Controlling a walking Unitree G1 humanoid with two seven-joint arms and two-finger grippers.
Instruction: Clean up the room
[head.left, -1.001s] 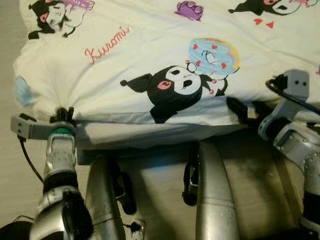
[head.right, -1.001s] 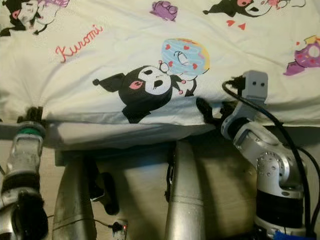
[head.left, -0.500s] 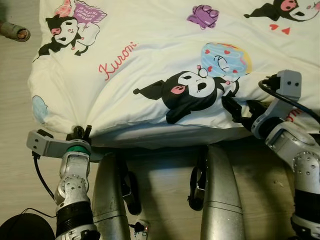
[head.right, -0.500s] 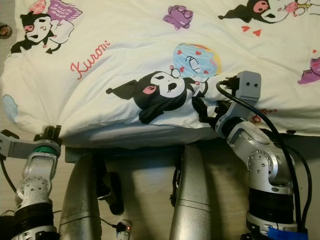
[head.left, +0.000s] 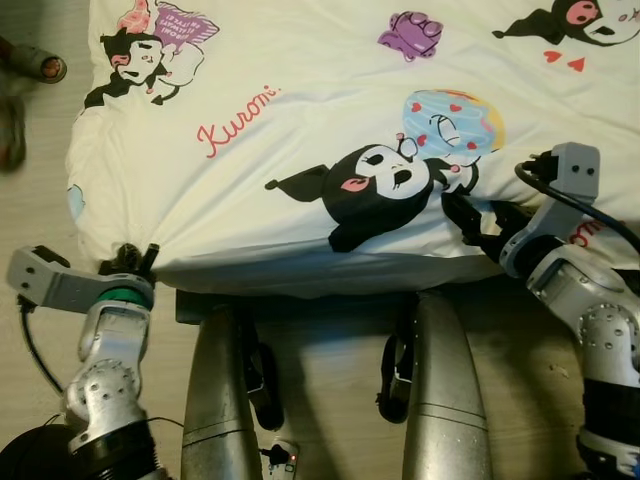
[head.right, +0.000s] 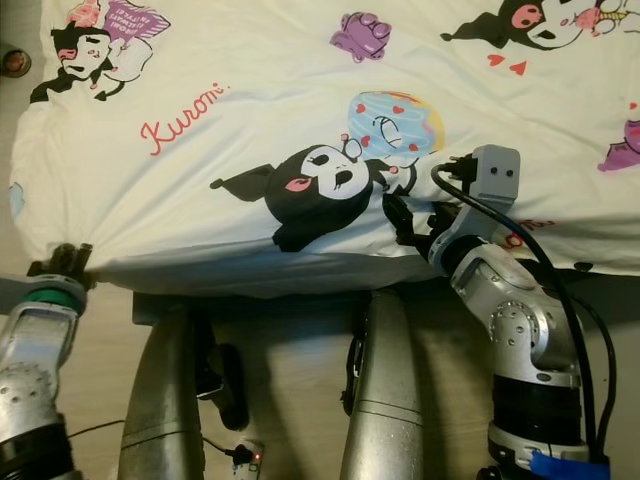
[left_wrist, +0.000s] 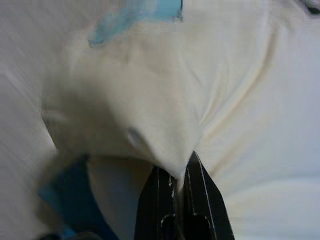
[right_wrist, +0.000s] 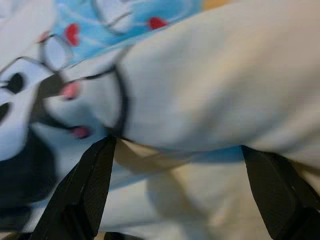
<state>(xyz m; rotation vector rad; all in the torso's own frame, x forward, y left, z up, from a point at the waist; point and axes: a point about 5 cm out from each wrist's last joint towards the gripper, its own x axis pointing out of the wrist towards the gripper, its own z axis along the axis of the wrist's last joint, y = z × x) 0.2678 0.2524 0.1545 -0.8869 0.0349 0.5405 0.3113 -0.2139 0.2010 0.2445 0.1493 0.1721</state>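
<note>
- Pale wood-look floor (head.left: 40, 230) along the left and under the robot's silver legs; bed in front, draped with a cream cotton blanket printed with black-and-white cartoon characters and red "Kuromi" script (head.left: 300, 130).
- Blanket covering the bed top, near edge hanging just over the bed's front, bunched into radiating creases at the near left corner.
- Left hand (head.left: 133, 259) at that near left corner, black fingers pressed together, pinching a fold of the blanket edge; left wrist view: cloth nipped between the two closed fingertips (left_wrist: 192, 175), blue print patch just above.
- Right hand (head.right: 405, 225) at the blanket's front edge, just right of the big black cartoon figure with the blue donut (head.right: 330, 175); fingers spread wide, right wrist view: one black finger (right_wrist: 90, 185) on each side, blanket fold bulging between them, not clamped.
- Small round dark object (head.left: 40, 65) on the floor left of the bed, blurred, cannot tell what.
- Black cables on the floor near the robot's feet.
</note>
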